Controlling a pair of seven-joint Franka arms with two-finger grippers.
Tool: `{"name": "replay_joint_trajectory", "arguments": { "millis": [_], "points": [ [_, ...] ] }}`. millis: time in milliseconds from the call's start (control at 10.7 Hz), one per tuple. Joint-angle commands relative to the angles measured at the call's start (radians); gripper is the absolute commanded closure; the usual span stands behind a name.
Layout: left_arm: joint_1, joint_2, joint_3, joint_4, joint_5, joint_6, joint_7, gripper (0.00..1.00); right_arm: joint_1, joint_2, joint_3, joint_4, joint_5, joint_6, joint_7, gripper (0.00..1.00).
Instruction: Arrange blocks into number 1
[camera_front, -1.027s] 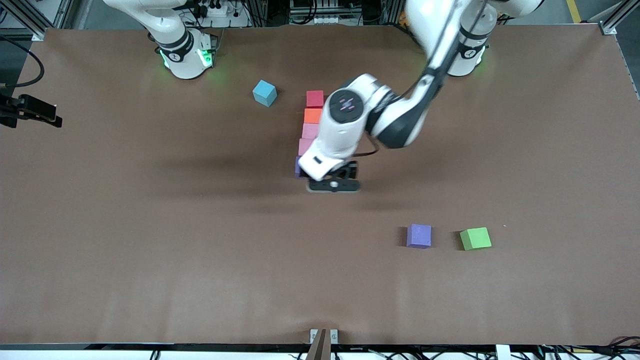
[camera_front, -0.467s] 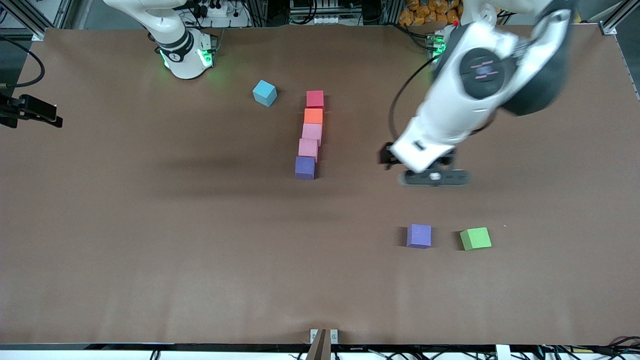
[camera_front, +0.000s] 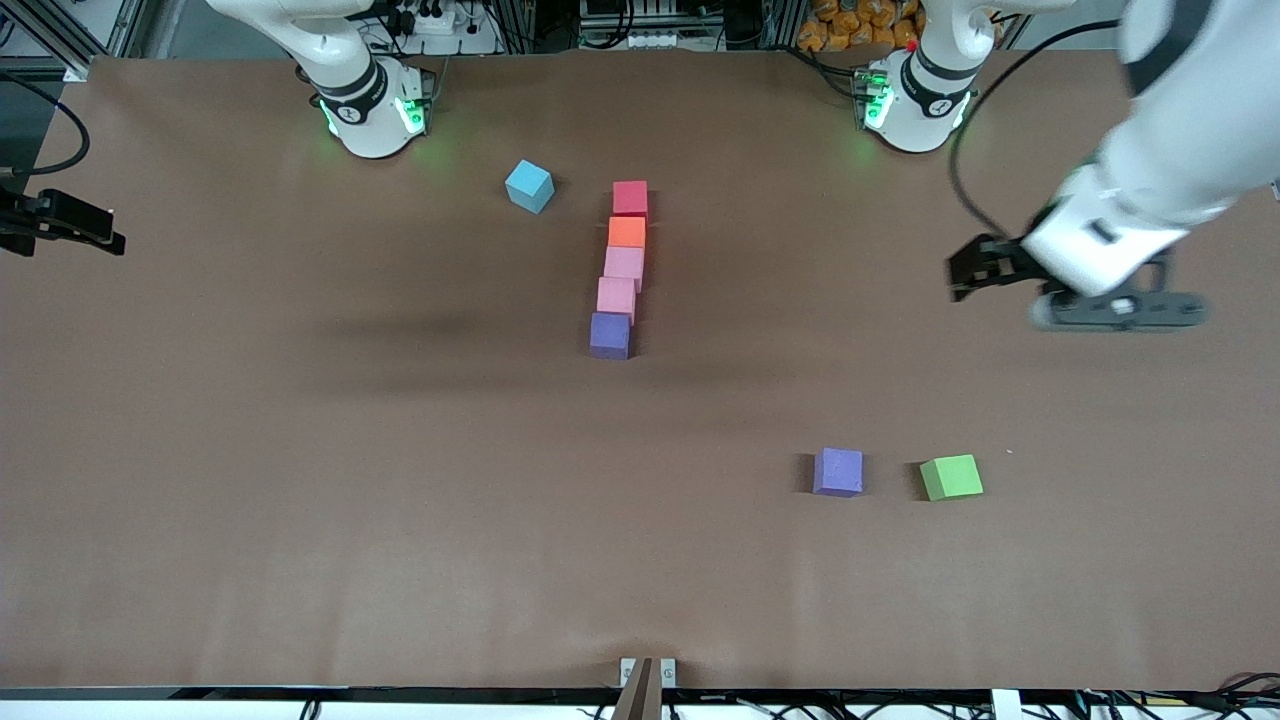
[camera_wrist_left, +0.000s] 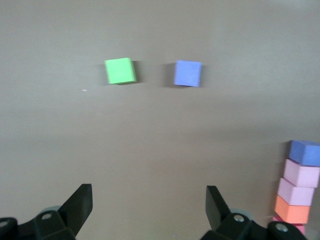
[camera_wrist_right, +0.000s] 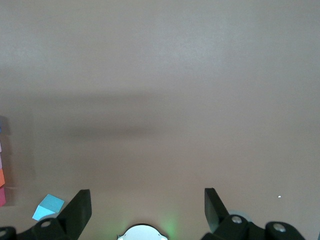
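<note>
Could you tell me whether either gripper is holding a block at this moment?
No: the left gripper and the right gripper both show open fingers with only bare table between them.

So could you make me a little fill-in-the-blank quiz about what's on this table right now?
1. The line of blocks holds ____ cubes.
2. The line's cube nearest the front camera is ____.
3. The green cube sits beside a loose ____ cube.
4. The left tool, up in the air, has its fingers ____.

Answers: five; purple; purple; open
</note>
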Motion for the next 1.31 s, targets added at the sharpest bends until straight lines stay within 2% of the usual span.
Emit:
{"name": "replay_joint_trajectory", "arguments": {
  "millis": [0,187,560,840,1214],
  "points": [
    [0.037,-0.054,0.020,-0.051,0.007,-0.010,0.051,0.00,-0.012,-0.005,0.009,0.002,-0.002,-0.008,-0.011,0.00],
    [0.038,-0.087,0.086,-0.078,0.014,-0.001,0.114,0.00,-0.012,-0.005,0.009,0.002,-0.003,-0.009,-0.008,0.00],
    [0.032,-0.142,0.131,-0.112,0.019,0.024,0.119,0.00,-0.013,-0.005,0.009,0.002,-0.005,-0.009,-0.011,0.00],
    [0.025,-0.157,0.137,-0.097,0.073,0.018,0.140,0.00,-0.015,-0.005,0.007,0.005,-0.003,-0.009,-0.009,0.00],
    [0.023,-0.162,0.129,-0.059,0.057,-0.030,0.138,0.00,-0.018,-0.015,0.009,0.001,-0.003,-0.005,-0.013,0.00]
  ]
}}
